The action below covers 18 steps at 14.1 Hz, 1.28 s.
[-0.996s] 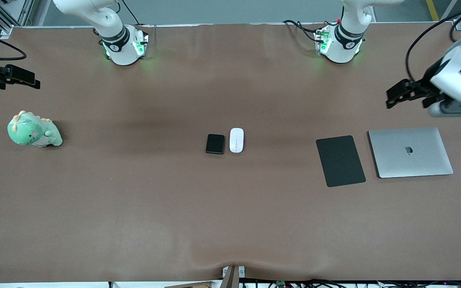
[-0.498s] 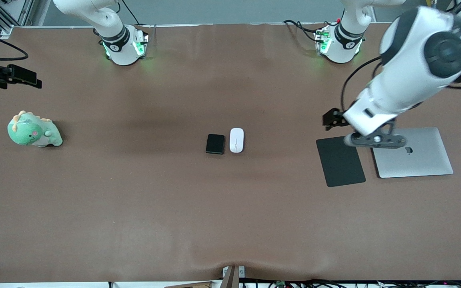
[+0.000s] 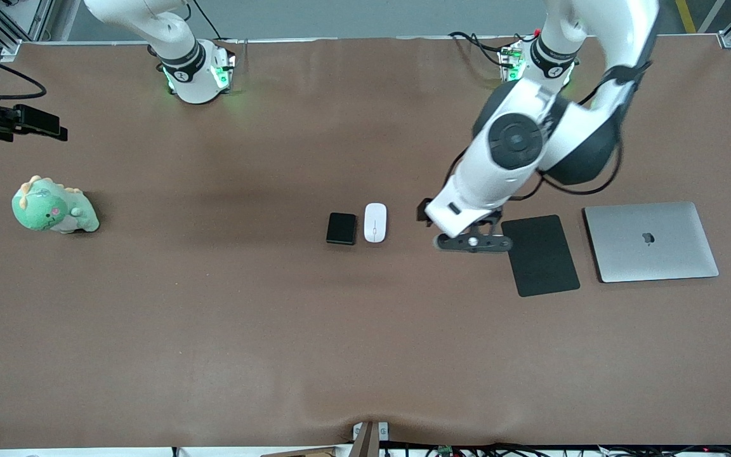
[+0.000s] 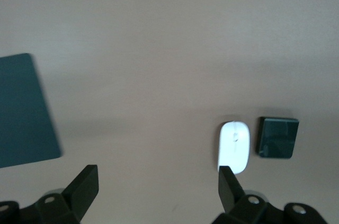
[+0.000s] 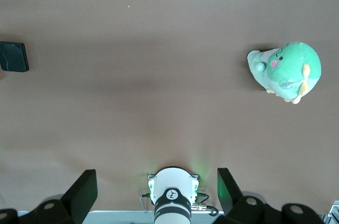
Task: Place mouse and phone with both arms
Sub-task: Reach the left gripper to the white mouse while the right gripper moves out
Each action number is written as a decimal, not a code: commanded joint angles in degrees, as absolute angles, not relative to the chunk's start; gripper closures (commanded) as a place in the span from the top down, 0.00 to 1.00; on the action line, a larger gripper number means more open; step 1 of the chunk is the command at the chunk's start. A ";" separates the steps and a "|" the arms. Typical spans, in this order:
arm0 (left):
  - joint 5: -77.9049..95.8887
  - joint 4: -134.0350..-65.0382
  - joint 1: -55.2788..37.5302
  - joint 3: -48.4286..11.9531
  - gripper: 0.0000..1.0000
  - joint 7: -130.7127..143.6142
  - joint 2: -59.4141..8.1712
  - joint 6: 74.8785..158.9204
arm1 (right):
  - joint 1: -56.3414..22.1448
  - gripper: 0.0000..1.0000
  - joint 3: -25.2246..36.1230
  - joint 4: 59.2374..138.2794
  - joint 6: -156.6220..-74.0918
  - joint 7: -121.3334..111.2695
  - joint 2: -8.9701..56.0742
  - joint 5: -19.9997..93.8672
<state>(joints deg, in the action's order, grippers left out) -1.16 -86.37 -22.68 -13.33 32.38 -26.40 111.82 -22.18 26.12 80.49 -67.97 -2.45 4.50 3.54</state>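
Note:
The white mouse (image 3: 375,222) and the black phone (image 3: 341,228) lie side by side at the table's middle, the phone toward the right arm's end. My left gripper (image 3: 424,214) hangs over bare table between the mouse and the black pad (image 3: 540,255). In the left wrist view my left gripper (image 4: 157,184) is open and empty, with the mouse (image 4: 233,147) beside one fingertip (image 4: 228,179) and the phone (image 4: 278,137) past it. My right gripper (image 3: 48,124) waits over the table's edge at the right arm's end, and the right wrist view shows it (image 5: 156,189) open and empty.
A thin black pad and a silver laptop (image 3: 650,241) lie toward the left arm's end. A green plush dinosaur (image 3: 53,208) sits near the right arm's end, also in the right wrist view (image 5: 286,70). The pad's corner shows in the left wrist view (image 4: 24,110).
My left arm has swung from the left arm's end of the table, over the laptop and the pad, toward the mouse. The right arm has hardly moved.

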 commanded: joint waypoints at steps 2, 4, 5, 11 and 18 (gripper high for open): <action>-2.03 -84.73 -25.48 -13.18 1.00 35.85 -33.56 118.64 | -21.97 1.00 26.02 80.25 -67.41 -2.11 4.31 3.34; -2.55 -84.81 -28.20 -13.01 1.00 38.74 -36.55 121.01 | -21.97 1.00 26.02 80.25 -67.33 -2.55 4.39 3.34; -2.55 -84.90 -29.17 -12.92 1.00 40.33 -37.87 122.50 | -21.97 1.00 26.02 80.24 -67.32 -2.55 4.39 3.34; -6.06 -85.52 -33.30 -12.83 1.00 47.09 -42.53 128.22 | -21.97 1.00 26.10 79.89 -67.59 -2.72 5.80 3.87; -9.93 -85.78 -35.24 -12.66 1.00 48.43 -45.97 130.96 | -22.41 1.00 26.02 79.98 -67.41 -2.81 7.91 3.78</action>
